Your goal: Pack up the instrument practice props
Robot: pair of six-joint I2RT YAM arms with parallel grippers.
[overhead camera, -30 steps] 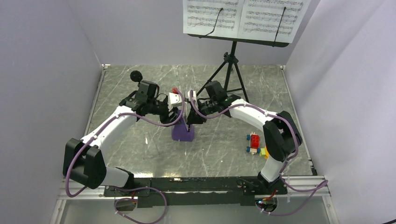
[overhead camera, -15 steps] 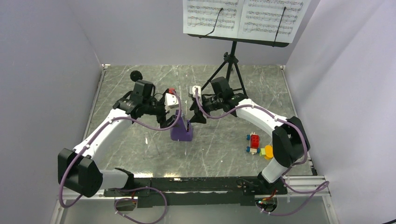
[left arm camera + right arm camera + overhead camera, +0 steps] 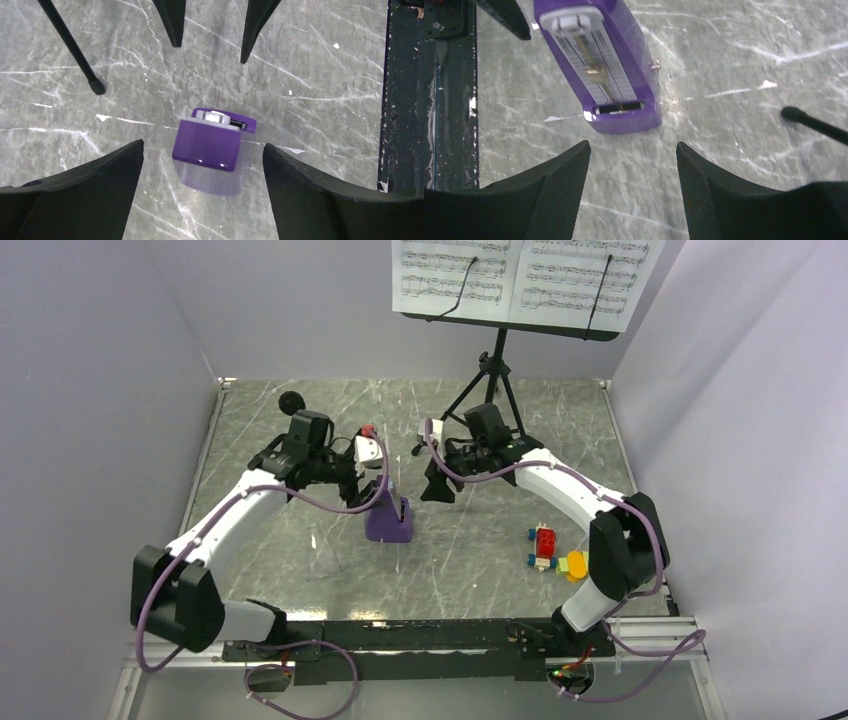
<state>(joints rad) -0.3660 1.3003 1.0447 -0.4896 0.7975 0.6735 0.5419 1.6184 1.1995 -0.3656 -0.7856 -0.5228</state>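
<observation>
The purple wedge-shaped metronome (image 3: 390,521) stands on the marble table between my two grippers. In the left wrist view it (image 3: 212,142) sits below and between my open left gripper (image 3: 203,145), apart from the fingers. In the right wrist view its scale face (image 3: 599,65) lies just beyond my open, empty right gripper (image 3: 632,144). From above, the left gripper (image 3: 358,490) is just left of it and the right gripper (image 3: 433,490) just right. The black tripod music stand (image 3: 490,400) holds white sheet-music pages (image 3: 520,275) at the back. The ball-topped microphone stand (image 3: 292,400) is behind my left arm.
Small red, yellow and green toy blocks (image 3: 548,548) lie at the right front. A tripod leg (image 3: 70,47) ends close behind the metronome; its foot also shows in the right wrist view (image 3: 794,114). Grey walls enclose the table on three sides.
The right gripper has drawn back from the metronome's top to the right, while the left one has stayed close beside it. The metronome stays standing on the table.
</observation>
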